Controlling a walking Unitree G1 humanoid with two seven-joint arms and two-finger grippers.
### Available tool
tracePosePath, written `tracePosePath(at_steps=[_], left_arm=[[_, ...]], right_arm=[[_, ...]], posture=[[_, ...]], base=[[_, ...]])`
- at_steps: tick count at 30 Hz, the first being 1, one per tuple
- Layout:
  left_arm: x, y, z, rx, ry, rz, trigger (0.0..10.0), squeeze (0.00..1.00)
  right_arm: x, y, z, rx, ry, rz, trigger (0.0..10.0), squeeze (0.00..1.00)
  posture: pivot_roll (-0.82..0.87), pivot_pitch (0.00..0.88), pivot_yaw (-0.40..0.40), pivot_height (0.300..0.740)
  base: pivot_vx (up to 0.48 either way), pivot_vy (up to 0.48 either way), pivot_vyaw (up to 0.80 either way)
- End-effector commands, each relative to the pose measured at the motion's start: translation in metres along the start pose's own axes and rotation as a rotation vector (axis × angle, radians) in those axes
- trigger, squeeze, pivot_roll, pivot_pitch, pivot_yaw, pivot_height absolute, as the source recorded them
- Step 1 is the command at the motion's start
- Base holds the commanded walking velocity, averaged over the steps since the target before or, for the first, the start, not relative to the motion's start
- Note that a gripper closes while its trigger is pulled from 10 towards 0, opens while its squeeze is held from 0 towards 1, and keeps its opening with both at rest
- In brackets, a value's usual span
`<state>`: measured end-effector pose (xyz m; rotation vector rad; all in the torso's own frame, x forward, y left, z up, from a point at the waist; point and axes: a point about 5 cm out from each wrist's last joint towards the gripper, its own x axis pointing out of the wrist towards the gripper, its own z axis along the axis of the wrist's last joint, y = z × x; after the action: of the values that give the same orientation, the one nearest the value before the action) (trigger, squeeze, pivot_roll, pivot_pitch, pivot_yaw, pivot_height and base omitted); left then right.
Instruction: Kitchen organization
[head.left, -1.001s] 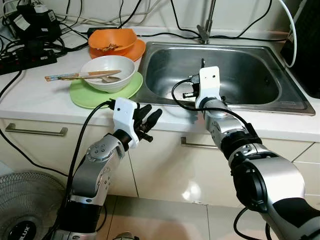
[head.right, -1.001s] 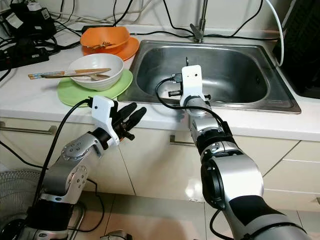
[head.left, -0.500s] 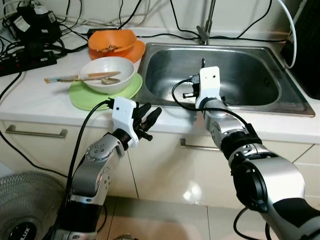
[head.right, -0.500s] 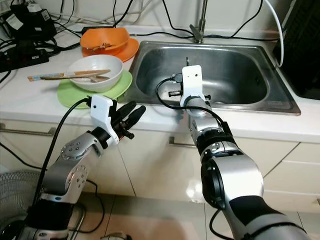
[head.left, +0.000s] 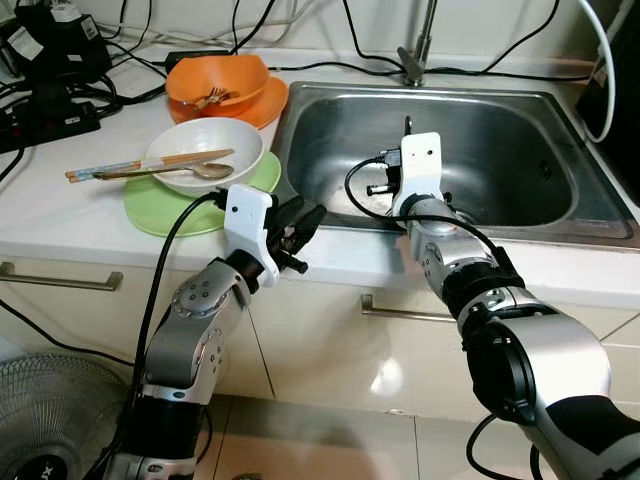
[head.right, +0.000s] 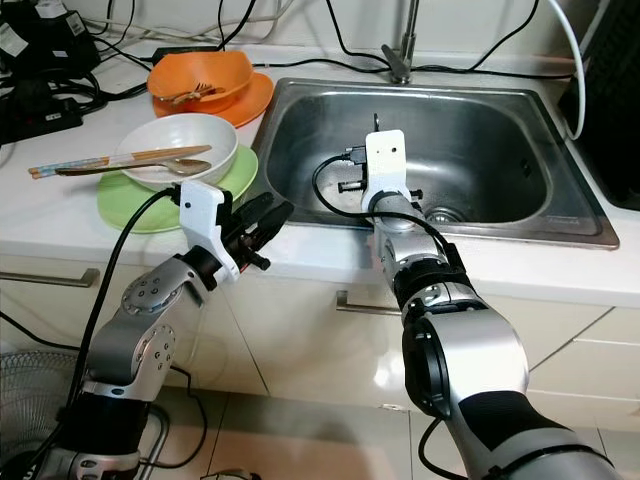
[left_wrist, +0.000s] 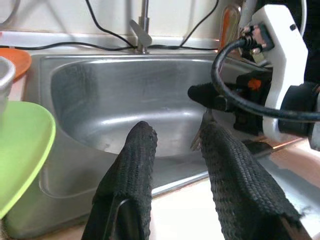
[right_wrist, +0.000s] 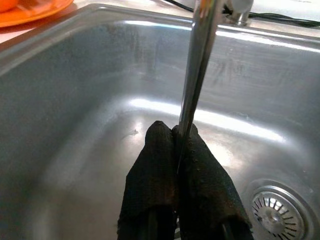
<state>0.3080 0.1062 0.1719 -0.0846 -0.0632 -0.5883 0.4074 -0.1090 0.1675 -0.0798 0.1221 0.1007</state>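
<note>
Right pincer (right_wrist: 176, 150) pinches a slim metal utensil (right_wrist: 197, 65) by one end, fingers pressed tight on it, the shaft standing nearly upright over the basin of the steel sink (head.left: 560, 215); from the left wrist view its lower end looks like fork tines, though I cannot be sure. Left pincer (left_wrist: 175, 150) hangs spread and empty just off the counter's (head.left: 60, 215) front edge, beside the sink's near left corner. Step in hand, as I judge it: putting the utensil down into the sink. To do it well I should lower the wrist until the tip is close to the basin floor, tilt the shaft flat, then part the fingers, so it doesn't drop and clatter or bounce toward the drain (right_wrist: 277, 212). Toward the counter's left end, just beside the sink: a white bowl (head.left: 210, 150) carrying chopsticks (head.left: 120, 165) and a spoon (head.left: 195, 171), set on a green plate (head.left: 160, 210); behind it, near the back edge, an orange bowl (head.left: 215, 80) on an orange plate (head.left: 270, 100). Black cables trail along the back wall; a floor fan (head.left: 40, 400) stands low at the left.
</note>
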Motion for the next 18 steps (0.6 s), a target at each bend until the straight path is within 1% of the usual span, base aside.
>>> tracePosePath(at_steps=[1,18], left_arm=[[-0.0006,0.0019,0.0008,-0.004,-0.007,0.004,10.0,0.0],[-0.0003,0.003,0.0028,-0.003,-0.023,0.01,10.0,0.0]], right_arm=[[0.0007,0.0006,0.0042,0.008,-0.013,0.008,10.0,0.0],[0.0007,-0.0007,0.004,0.008,-0.012,0.005,10.0,0.0]], posture=[[0.23,0.03,0.018,0.74],[0.23,0.03,0.017,0.74]], base=[[0.0,0.0,0.0],[0.0,0.0,0.0]])
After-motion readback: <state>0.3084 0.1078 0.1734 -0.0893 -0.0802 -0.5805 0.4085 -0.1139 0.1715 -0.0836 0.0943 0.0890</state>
